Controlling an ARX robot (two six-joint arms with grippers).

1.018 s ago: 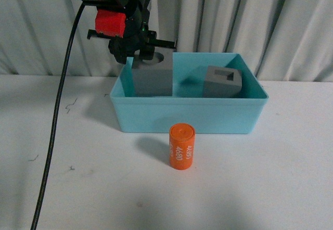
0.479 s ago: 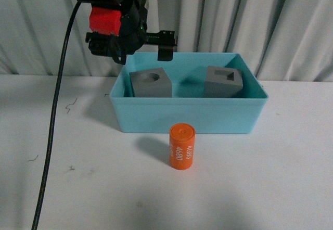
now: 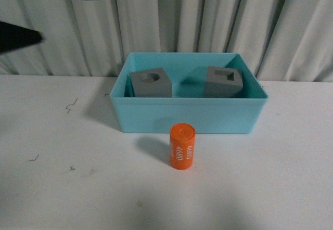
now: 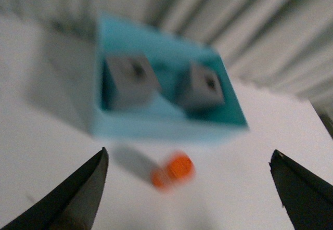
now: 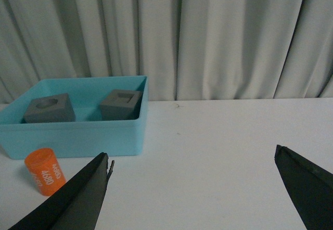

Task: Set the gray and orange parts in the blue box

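The blue box [image 3: 187,116] stands at the back middle of the white table. Inside it sit the gray cube with a round hole [image 3: 151,84] on the left and the gray cube with a square hole [image 3: 223,81] on the right. The orange cylinder [image 3: 181,147] with white digits stands upright on the table just in front of the box. My left gripper [image 4: 188,188] is open and empty, high above the table, with the box [image 4: 156,128] and the cylinder [image 4: 174,170] blurred below it. My right gripper [image 5: 192,188] is open and empty, to the right of the box [image 5: 78,136].
Only dark blurred bits of the left arm [image 3: 21,35] show at the upper left of the front view. A gray curtain [image 3: 208,16] hangs behind the table. White table top [image 3: 78,188] spreads around the box.
The left arm has risen and pulled away to the upper left, leaving the round-hole cube resting in the box. The cube was in the gripper a few seconds ago.
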